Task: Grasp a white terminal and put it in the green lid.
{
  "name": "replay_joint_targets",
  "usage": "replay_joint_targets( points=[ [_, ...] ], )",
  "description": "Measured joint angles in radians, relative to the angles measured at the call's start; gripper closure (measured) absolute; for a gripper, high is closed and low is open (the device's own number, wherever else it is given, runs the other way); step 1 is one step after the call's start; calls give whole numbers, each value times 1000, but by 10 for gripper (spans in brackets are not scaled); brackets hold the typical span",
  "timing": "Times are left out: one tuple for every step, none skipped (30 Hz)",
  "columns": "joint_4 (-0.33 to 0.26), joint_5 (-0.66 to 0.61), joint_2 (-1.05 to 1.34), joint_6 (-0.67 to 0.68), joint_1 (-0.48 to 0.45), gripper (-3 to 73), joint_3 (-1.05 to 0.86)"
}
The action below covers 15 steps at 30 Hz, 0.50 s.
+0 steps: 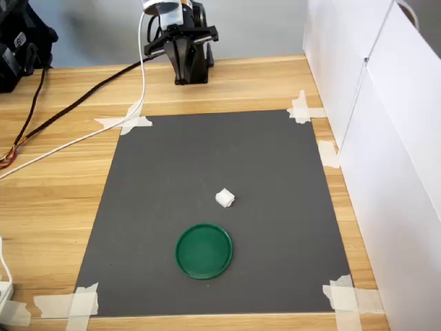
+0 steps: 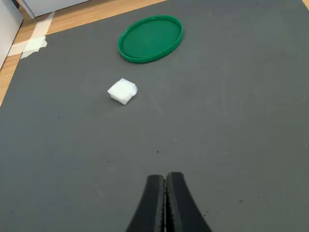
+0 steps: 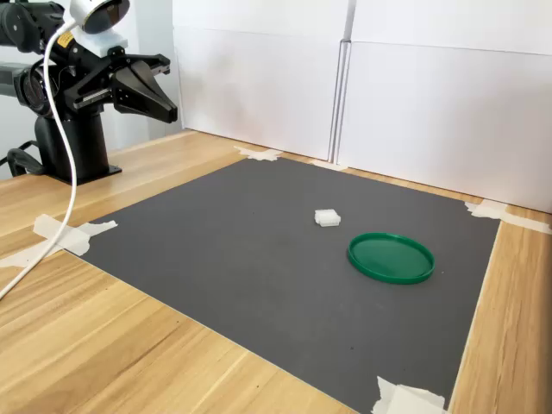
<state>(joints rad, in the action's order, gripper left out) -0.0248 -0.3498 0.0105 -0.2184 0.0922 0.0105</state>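
Observation:
The white terminal [image 1: 224, 198] [image 2: 122, 91] [image 3: 327, 217] lies on the dark grey mat [image 1: 207, 152], a short way from the green lid [image 1: 204, 251] [image 2: 150, 38] [image 3: 390, 257], which is empty. My gripper [image 2: 165, 180] [image 3: 171, 111] is shut with nothing between its black fingers [image 2: 155, 200]. It hangs a little above the table just past the far end of the mat near the arm's base [image 1: 187, 58], well away from both things. In the first exterior view the fingertips can be made out.
White panels [image 1: 386, 138] [image 3: 345, 86] wall off the first exterior view's right side. Cables [image 1: 83, 110] trail over the wooden table [image 1: 55, 207] at the first exterior view's left. Tape [image 1: 127, 123] holds the mat's corners.

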Motion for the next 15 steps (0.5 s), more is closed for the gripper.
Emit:
replay_joint_targets(
  points=[
    [0, 0, 0, 0, 0, 716, 0],
    [0, 0, 0, 0, 0, 716, 0],
    [0, 0, 0, 0, 0, 716, 0],
    [0, 0, 0, 0, 0, 716, 0],
    [0, 0, 0, 0, 0, 716, 0],
    [0, 0, 0, 0, 0, 716, 0],
    [0, 0, 0, 0, 0, 716, 0],
    [0, 0, 0, 0, 0, 716, 0],
    [0, 0, 0, 0, 0, 716, 0],
    [0, 0, 0, 0, 0, 716, 0],
    [0, 0, 0, 0, 0, 716, 0],
    [0, 0, 0, 0, 0, 716, 1],
    [0, -1, 0, 0, 0, 716, 4],
    [0, -12, -1, 0, 0, 716, 10],
    [0, -31, -8, 0, 0, 716, 15]
  ],
)
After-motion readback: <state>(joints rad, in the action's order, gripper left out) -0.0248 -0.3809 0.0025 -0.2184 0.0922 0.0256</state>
